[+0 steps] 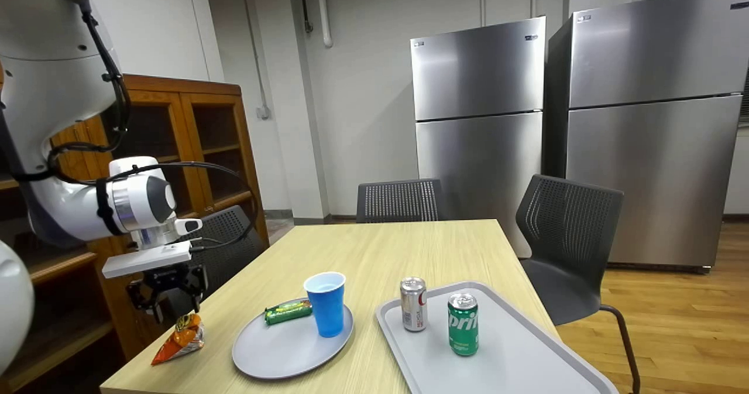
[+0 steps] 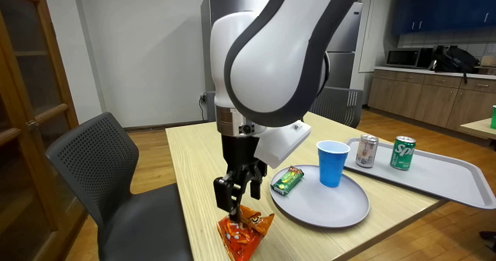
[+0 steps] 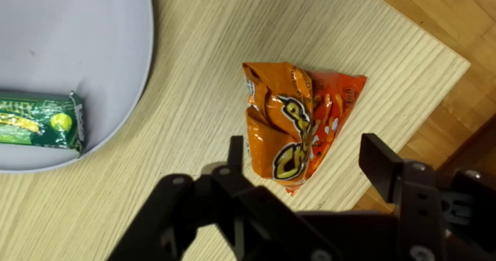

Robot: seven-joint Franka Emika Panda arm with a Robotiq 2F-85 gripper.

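Cheetos bag [image 1: 182,341], orange, crumpled: on tabletop [image 1: 380,247], close to the near left corner in an exterior view. Gripper [image 3: 303,148]: above bag, fingers well apart, holding nothing; any contact unclear. Grey plate [image 1: 272,354]: right of bag, bearing green-wrapped snack bar [image 1: 288,312] and blue cup [image 1: 326,307].

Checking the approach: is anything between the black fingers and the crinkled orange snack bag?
Nothing visible: in the wrist view the bag shows uncovered between the parted fingers; the round grey plate lies apart.
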